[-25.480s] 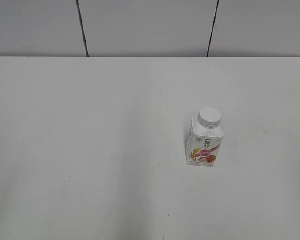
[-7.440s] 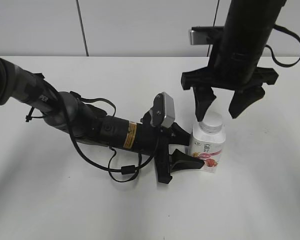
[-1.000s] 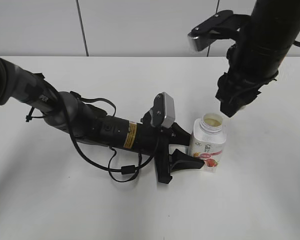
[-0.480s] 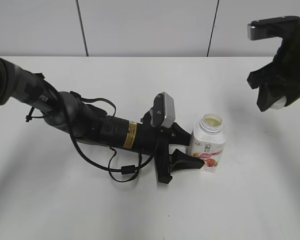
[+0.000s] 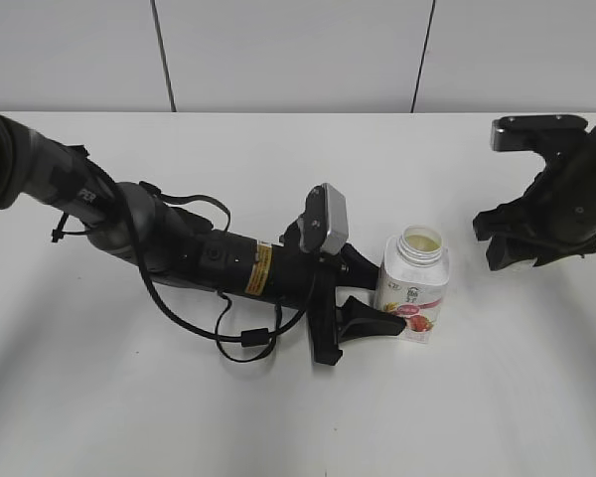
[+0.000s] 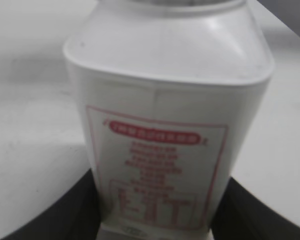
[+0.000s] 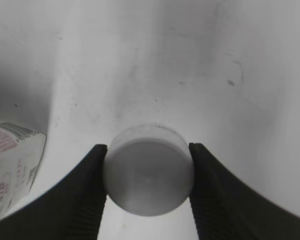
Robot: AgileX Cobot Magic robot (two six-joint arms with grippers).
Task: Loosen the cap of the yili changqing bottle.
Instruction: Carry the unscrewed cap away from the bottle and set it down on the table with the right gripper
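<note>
The yili changqing bottle (image 5: 411,298) stands upright on the white table with its neck open and no cap on it. It fills the left wrist view (image 6: 165,125). My left gripper (image 5: 366,298) is shut on the bottle's lower body, one finger on each side (image 6: 160,220). The white cap (image 7: 148,175) is off the bottle and sits between the fingers of my right gripper (image 7: 148,185), which is shut on it. In the exterior view the right gripper (image 5: 521,248) is low over the table, to the right of the bottle, and hides the cap.
The left arm (image 5: 179,248) lies across the table from the left edge toward the middle, with cables looped beside it. The white table (image 5: 278,159) ends at a grey panelled wall behind. A corner of the bottle shows at the left edge of the right wrist view (image 7: 12,165).
The right gripper has come down from above right of the bottle to just over the table on the right, holding the cap. The bottle has hardly moved, and the left gripper has come down to it.
</note>
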